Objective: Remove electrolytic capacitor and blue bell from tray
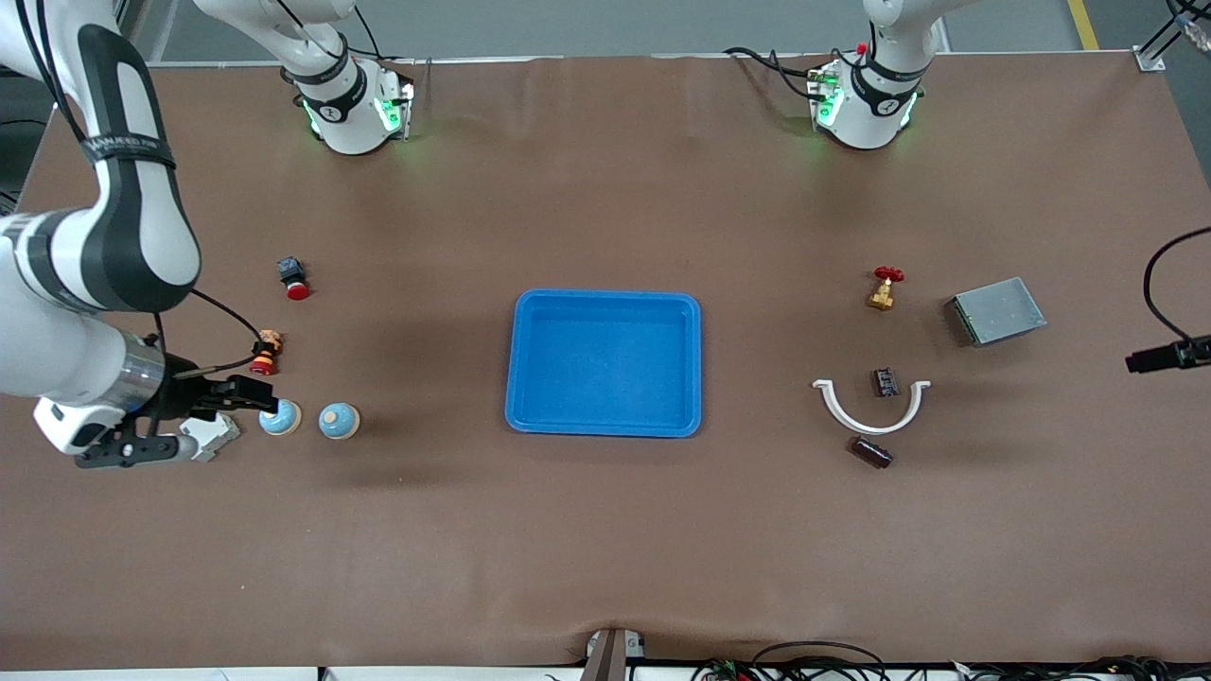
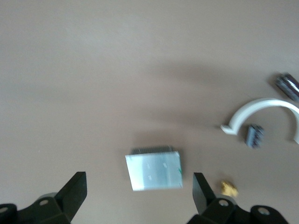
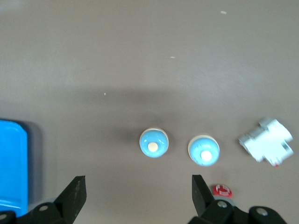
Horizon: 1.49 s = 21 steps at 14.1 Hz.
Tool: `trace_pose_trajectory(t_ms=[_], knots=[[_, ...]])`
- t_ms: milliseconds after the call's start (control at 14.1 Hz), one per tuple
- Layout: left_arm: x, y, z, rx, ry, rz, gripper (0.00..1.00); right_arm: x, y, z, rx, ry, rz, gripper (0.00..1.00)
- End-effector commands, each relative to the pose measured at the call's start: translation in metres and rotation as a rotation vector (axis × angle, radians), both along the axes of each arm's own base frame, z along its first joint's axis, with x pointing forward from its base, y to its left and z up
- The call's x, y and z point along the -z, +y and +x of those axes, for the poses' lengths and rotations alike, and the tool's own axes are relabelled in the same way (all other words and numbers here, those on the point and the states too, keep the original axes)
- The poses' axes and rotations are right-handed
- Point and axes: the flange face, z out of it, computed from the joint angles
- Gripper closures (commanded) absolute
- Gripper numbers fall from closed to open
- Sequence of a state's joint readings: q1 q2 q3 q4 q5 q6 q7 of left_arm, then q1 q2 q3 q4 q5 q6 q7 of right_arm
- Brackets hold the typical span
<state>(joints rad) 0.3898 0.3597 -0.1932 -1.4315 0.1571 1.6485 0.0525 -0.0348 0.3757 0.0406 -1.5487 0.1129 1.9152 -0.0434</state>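
Two blue bells (image 1: 280, 417) (image 1: 339, 421) stand toward the right arm's end of the table. My right gripper (image 1: 203, 421) (image 3: 138, 179) hovers beside them, open and holding nothing; its wrist view shows both bells (image 3: 203, 150) (image 3: 153, 143). A dark cylindrical capacitor (image 1: 870, 451) (image 2: 287, 85) lies toward the left arm's end, just nearer the front camera than a white curved bracket (image 1: 871, 409) (image 2: 257, 112). A smaller dark striped part (image 1: 886, 382) (image 2: 254, 136) sits inside the bracket's arc. My left gripper (image 2: 140, 176) is open in the air over a silver box (image 2: 154, 169). The blue tray (image 1: 605, 416) sits mid-table.
Near the bells are a white plastic part (image 3: 266, 142), a red button switch (image 1: 294, 278) and a small red-and-yellow piece (image 1: 266, 354). A brass valve with a red handle (image 1: 884, 288) and the silver box (image 1: 995, 311) sit farther from the front camera than the bracket.
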Motion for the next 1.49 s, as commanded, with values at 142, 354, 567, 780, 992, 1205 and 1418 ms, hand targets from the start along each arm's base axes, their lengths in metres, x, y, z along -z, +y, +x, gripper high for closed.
trace_pose_trajectory(t_ms=[142,354,567,780,992,1205,1418], knots=[[-0.085,-0.064,-0.051,0.058,0.02,-0.07,0.0,-0.059,-0.013,-0.012,0.043,0.011,-0.148,0.0],[-0.119,-0.131,-0.081,0.132,0.021,-0.095,0.0,-0.076,-0.017,-0.018,0.009,0.047,-0.188,0.0],[-0.131,-0.188,-0.107,0.189,-0.009,-0.105,0.0,-0.11,-0.017,-0.037,-0.013,0.044,-0.191,0.0],[-0.138,-0.211,-0.107,0.201,-0.035,-0.119,0.0,-0.129,-0.023,-0.046,0.007,0.024,-0.156,0.0],[-0.129,-0.201,-0.091,0.208,-0.013,-0.165,0.0,-0.134,-0.023,-0.049,0.015,0.018,-0.129,0.0],[-0.139,-0.21,-0.093,0.219,-0.031,-0.162,0.0,-0.147,-0.028,-0.06,0.033,0.03,-0.106,0.0],[-0.142,-0.216,-0.092,0.231,-0.039,-0.148,0.0,-0.149,-0.035,-0.07,0.048,0.046,-0.1,0.0]])
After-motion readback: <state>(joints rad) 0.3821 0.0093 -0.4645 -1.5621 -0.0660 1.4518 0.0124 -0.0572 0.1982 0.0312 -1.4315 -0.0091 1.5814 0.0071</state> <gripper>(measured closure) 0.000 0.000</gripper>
